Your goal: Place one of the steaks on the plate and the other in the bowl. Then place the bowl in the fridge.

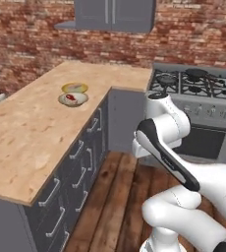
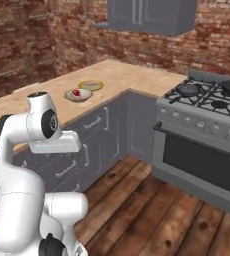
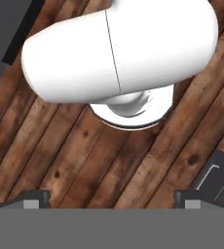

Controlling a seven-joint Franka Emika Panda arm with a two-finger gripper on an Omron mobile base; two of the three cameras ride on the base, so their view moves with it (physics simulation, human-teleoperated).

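A brick-walled kitchen has a light wooden counter (image 1: 31,133) over grey drawers. On it sits the red steak (image 1: 70,97) in a pale round dish (image 1: 73,99), touching a tan-rimmed dish (image 1: 74,88) just behind, whose content I cannot make out. A stove (image 1: 198,93) stands to the right. The gripper (image 3: 112,198), fingertips (image 3: 36,198) wide apart and holding nothing, points down at the plank floor (image 3: 84,160).

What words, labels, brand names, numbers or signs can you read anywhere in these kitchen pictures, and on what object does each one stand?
None can be read.
The stove knobs carry no markings that can be made out at this size.
The counter, bowl, plate and cabinets bear no text.
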